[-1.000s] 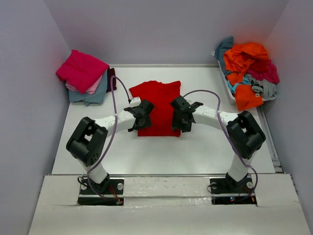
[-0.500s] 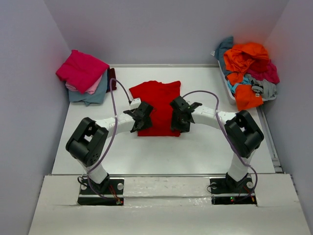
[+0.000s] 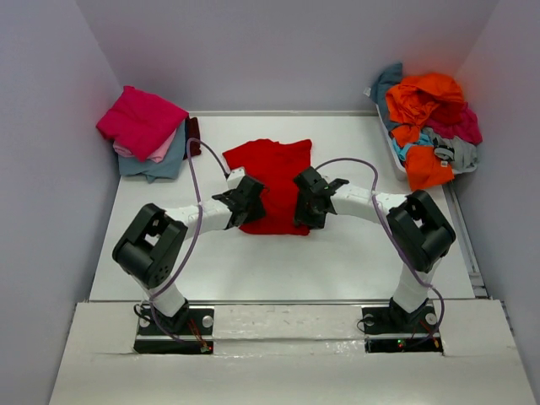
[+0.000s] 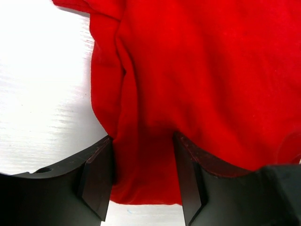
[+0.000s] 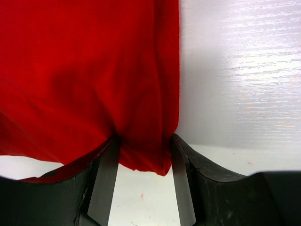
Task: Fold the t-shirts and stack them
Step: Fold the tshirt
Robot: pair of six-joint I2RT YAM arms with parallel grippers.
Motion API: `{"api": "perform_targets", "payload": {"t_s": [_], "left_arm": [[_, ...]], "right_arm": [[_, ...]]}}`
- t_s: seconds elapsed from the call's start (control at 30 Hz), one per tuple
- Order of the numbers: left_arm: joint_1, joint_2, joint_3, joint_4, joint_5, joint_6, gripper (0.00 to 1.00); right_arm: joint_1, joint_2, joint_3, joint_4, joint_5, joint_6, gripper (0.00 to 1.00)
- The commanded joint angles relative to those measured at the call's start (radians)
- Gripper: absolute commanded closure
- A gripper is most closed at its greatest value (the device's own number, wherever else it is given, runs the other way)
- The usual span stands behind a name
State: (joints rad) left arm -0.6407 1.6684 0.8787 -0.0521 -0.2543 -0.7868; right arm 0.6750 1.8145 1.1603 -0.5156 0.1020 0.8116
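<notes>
Item: red t-shirt (image 3: 272, 169), plain bright red, flat on white table (image 3: 337, 261) at centre of frame, sleeves toward top, hem edge wrinkled. You've got L gripper (image 3: 243, 202) clamped on lower-left hem corner, cloth bunched betw. fingers (image 4: 96, 179). R gripper (image 3: 305, 205) pinches lower-right corner. Folded stack (image 3: 143, 126), magenta on top, upper left. Loose heap (image 3: 430, 118), mostly orange, upper right

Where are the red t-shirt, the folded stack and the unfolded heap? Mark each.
red t-shirt (image 3: 274, 169), top view, chest area.
folded stack (image 3: 142, 121), top view, magenta top shirt.
unfolded heap (image 3: 426, 97), top view, orange shirt.
</notes>
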Motion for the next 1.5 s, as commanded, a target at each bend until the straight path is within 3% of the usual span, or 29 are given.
{"api": "perform_targets", "payload": {"t_s": [0.0, 0.17, 0.2, 0.27, 0.3, 0.4, 0.43, 0.47, 0.67, 0.93, 1.47], "left_arm": [[-0.013, 0.050, -0.081, -0.094, 0.067, -0.037, 0.39], [-0.022, 0.054, -0.080, -0.092, 0.067, -0.040, 0.50], [-0.022, 0.056, -0.078, -0.094, 0.067, -0.042, 0.56], [-0.033, 0.056, -0.076, -0.095, 0.066, -0.045, 0.61], [-0.033, 0.056, -0.076, -0.100, 0.064, -0.051, 0.71], [-0.042, 0.054, -0.080, -0.101, 0.067, -0.058, 0.81], [-0.042, 0.053, -0.083, -0.107, 0.064, -0.066, 0.91], [-0.042, 0.047, -0.084, -0.110, 0.061, -0.071, 0.94], [-0.100, 0.010, -0.089, -0.153, 0.026, -0.109, 0.94], [-0.234, -0.183, -0.132, -0.253, -0.034, -0.230, 0.94], [-0.482, -0.553, -0.100, -0.620, -0.200, -0.474, 0.94]], "right_arm": [[0.009, -0.003, -0.030, 0.028, -0.024, 0.018, 0.47], [0.009, -0.006, -0.025, 0.028, -0.022, 0.015, 0.48], [0.009, -0.006, -0.025, 0.028, -0.024, 0.015, 0.48], [0.009, -0.004, -0.024, 0.029, -0.033, 0.014, 0.58], [0.009, -0.004, -0.027, 0.029, -0.036, 0.014, 0.69], [0.009, -0.014, -0.036, 0.028, -0.036, 0.015, 0.83], [0.009, -0.024, -0.042, 0.025, -0.033, 0.018, 0.91], [0.009, -0.032, -0.045, 0.023, -0.031, 0.018, 0.93], [0.021, -0.109, -0.054, -0.018, -0.009, 0.020, 0.93], [0.070, -0.306, -0.071, -0.135, 0.042, 0.026, 0.93], [0.233, -0.527, -0.083, -0.331, 0.156, 0.126, 0.93]]}}
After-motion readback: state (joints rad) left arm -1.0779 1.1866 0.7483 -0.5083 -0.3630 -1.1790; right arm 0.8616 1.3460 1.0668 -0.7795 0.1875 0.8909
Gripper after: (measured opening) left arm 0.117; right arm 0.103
